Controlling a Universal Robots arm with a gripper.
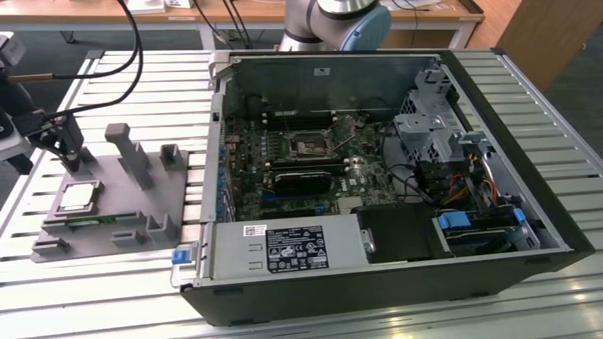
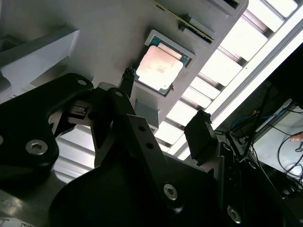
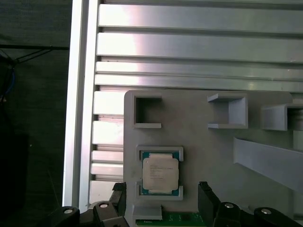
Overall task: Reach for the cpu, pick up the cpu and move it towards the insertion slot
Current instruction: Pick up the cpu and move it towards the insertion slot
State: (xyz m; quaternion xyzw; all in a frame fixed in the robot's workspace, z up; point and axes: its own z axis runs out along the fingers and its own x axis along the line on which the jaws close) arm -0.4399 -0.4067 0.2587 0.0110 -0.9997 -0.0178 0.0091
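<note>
The cpu (image 1: 78,196) (image 2: 158,70) (image 3: 161,171) lies flat in a square holder on the grey fixture plate (image 1: 106,241) at the exterior view's left, its silvery top up. My gripper (image 1: 68,157) (image 2: 163,101) (image 3: 162,196) hangs just above the plate beside the chip. It is open, with one black finger (image 3: 118,195) on each side of the chip's line and nothing between them. It does not touch the chip. The insertion slot (image 1: 309,146) is the dark square socket on the motherboard inside the open computer case, well away in the exterior view's middle.
Grey posts (image 1: 126,145) and small brackets rise from the fixture plate around the chip. A narrow green circuit strip (image 1: 90,220) (image 3: 176,220) lies next to the cpu holder. The case walls (image 1: 222,120), a power supply (image 1: 282,247) and cables (image 1: 452,187) surround the motherboard. Slatted aluminium table (image 3: 189,47).
</note>
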